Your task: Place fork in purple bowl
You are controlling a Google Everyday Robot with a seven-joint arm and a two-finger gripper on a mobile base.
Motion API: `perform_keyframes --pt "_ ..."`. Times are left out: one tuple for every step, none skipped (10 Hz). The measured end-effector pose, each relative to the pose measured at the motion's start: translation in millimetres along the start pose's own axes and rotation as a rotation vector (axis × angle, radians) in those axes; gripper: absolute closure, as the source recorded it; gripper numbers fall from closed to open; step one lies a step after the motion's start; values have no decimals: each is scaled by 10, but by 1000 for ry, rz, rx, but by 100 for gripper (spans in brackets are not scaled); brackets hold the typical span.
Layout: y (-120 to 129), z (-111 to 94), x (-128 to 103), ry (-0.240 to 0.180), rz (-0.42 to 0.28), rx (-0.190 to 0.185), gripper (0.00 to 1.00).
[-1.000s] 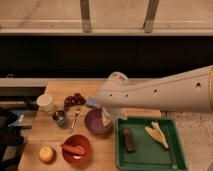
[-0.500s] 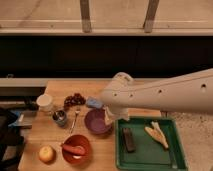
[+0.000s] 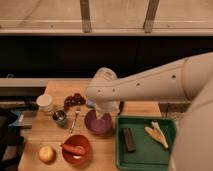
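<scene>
While fork [image 3: 75,119] lies on wood tbl [image 3: 39,134], gripper [image 3: 102,115] hangs open, empty, over purple bowl [image 3: 93,128].

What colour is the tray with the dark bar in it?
The tray is green, clearest in the camera view; the open pincer hangs over the purple bowl.

Table [image 3: 50,129]: fork [image 3: 75,119], purple bowl [image 3: 92,126], tray [image 3: 145,156]

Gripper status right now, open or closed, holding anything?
Gripper: open, empty, over the purple bowl; the fork lies on the table beside it.
</scene>
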Motion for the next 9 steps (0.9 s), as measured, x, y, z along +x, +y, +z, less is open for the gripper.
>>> perform_keyframes --pt "155 -2 -140 -6 -26 2 35" --pt "362 -10 -337 -18 -60 3 35" --pt "532 -19 -489 -29 -92 0 35" --pt "690 -26 -623 -39 -128 -6 35" --pt "798 -28 -714 -47 -154 -12 35" --pt "903 -39 -810 -58 -176 -19 35" --pt "900 -37 -823 -58 -177 -18 35" --pt "885 -35 -821 -58 -174 -17 35" --pt "890 -36 -822 -58 -175 -17 35"
